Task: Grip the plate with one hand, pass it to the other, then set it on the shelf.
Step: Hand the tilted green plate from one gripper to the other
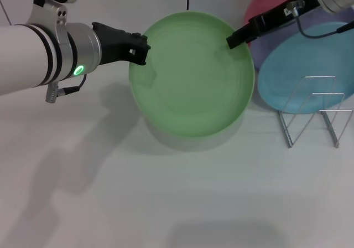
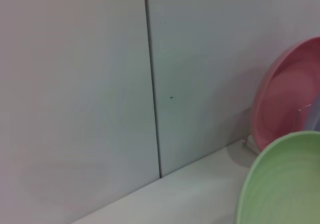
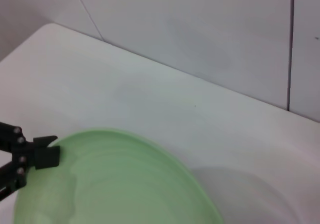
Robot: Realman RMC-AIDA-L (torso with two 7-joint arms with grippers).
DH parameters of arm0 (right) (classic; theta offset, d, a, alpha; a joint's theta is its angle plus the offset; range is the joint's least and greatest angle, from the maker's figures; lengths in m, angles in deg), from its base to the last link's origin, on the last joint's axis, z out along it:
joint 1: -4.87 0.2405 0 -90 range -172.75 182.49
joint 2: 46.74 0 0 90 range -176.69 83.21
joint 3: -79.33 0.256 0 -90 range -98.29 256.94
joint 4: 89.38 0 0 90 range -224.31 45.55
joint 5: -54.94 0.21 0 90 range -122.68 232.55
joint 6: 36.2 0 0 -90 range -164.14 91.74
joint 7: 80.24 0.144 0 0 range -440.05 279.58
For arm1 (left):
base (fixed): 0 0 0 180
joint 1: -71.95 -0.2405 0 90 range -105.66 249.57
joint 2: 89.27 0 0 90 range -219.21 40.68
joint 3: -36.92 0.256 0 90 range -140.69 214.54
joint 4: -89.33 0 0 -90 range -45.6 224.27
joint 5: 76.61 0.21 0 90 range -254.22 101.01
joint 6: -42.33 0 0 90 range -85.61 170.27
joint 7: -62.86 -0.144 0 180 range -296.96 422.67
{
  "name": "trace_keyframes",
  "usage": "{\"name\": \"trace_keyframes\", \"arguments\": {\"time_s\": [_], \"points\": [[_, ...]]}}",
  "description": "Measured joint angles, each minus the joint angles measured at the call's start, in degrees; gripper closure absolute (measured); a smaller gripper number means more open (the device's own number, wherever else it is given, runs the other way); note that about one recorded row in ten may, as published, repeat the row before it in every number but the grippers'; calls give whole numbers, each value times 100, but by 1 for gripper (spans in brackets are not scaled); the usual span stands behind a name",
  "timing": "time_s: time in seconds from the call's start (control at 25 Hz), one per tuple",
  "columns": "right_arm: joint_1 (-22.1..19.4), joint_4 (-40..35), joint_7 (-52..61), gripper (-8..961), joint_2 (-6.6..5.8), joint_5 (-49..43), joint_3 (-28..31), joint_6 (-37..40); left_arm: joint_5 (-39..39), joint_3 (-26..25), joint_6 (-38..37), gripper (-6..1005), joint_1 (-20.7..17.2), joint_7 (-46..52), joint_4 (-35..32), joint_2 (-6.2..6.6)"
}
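now the left gripper (image 1: pixel 139 50) is pinching the rim of the green plate (image 1: pixel 191 73), holding it up over the table (image 1: pixel 166 203) so the right gripper (image 1: pixel 235 39) can take the far rim. i cannot tell if that one is clamped. the wire rack (image 1: pixel 312 112) is waiting nearby.

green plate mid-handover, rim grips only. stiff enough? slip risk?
The green plate looks rigid: held off the table with no visible sag. Its smooth matte rim may slip or pivot under narrow pinches from the left gripper and right gripper. Probably light; it casts a shadow on the table.
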Motion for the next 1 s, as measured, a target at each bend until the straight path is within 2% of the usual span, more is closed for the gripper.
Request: {"name": "trace_keyframes", "arguments": {"time_s": [0.12,0.4,0.64,0.84,1.0], "points": [[23,55,-4,457,5,-19,-10,-2,-20,-2,0,943,10,0,-2,-1],[46,107,-11,575,5,-26,-16,-57,-47,-4,-17,919,24,0,-15,4],[64,107,-11,574,4,-26,-16,-60,-48,-20,-18,898,44,0,-30,6],[65,107,-32,686,4,-26,-16,-61,-48,-30,-18,881,66,0,-33,6],[58,107,-88,681,4,-25,-16,-62,-48,-32,-18,867,69,0,-36,6]]}}
